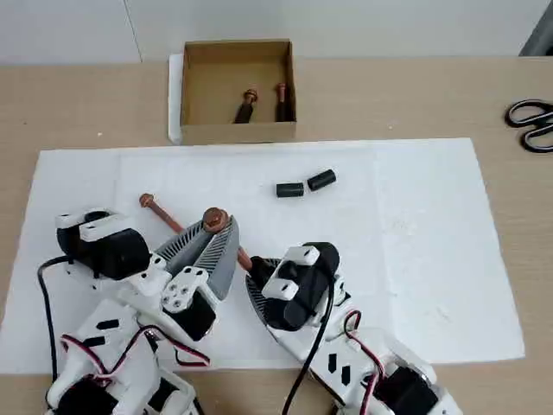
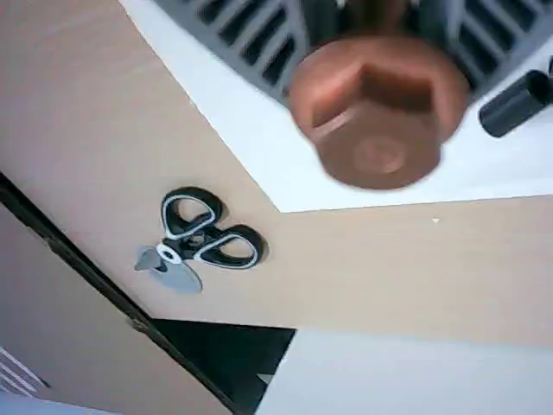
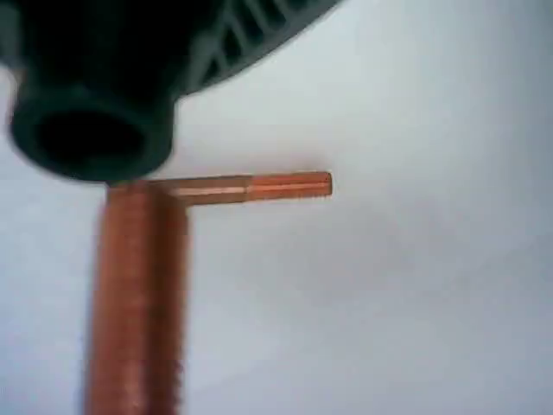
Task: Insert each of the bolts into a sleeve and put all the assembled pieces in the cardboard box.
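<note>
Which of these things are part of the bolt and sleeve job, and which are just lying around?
Job: held bolt, loose bolt, held sleeve, two spare sleeves, cardboard box, two assembled pieces inside it.
Lying about: scissors. The white sheet is only underlay.

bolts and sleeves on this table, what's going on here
The left hand grips a copper bolt by its head end, and the right hand holds a black sleeve at the bolt's threaded tip. Two assembled pieces lie in the cardboard box; one spare bolt and two loose sleeves wait on the white sheet.
</note>
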Controlling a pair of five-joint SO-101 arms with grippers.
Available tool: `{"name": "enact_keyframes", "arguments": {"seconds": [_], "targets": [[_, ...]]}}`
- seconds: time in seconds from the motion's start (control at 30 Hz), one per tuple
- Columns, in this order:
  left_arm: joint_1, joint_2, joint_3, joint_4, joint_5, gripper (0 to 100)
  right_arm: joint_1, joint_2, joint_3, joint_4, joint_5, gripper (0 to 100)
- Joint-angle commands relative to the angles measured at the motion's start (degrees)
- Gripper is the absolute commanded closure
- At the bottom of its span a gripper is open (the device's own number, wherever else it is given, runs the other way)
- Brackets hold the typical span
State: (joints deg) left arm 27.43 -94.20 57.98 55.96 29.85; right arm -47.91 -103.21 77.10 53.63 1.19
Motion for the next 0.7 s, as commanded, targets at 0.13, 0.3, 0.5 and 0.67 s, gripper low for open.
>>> {"name": "enact_keyframes", "arguments": {"seconds": [0.13, 0.3, 0.5, 0.67], "targets": [[0.0, -0.44, -0.31, -0.18, 1.41, 99, -0.84, -0.48, -3.16, 0.04, -0.35, 99.5], [0.0, -0.44, 0.57, -0.09, 2.2, 99, -3.21, -0.48, -3.16, -0.04, -0.35, 99.5], [0.0, -0.44, 0.57, 0.0, 2.2, 99, -3.03, -0.4, -3.16, -1.45, -0.09, 99.5], [0.0, -0.44, 0.57, 0.09, 2.2, 99, -2.95, -0.48, -3.52, -1.54, 0.09, 99.5]]}}
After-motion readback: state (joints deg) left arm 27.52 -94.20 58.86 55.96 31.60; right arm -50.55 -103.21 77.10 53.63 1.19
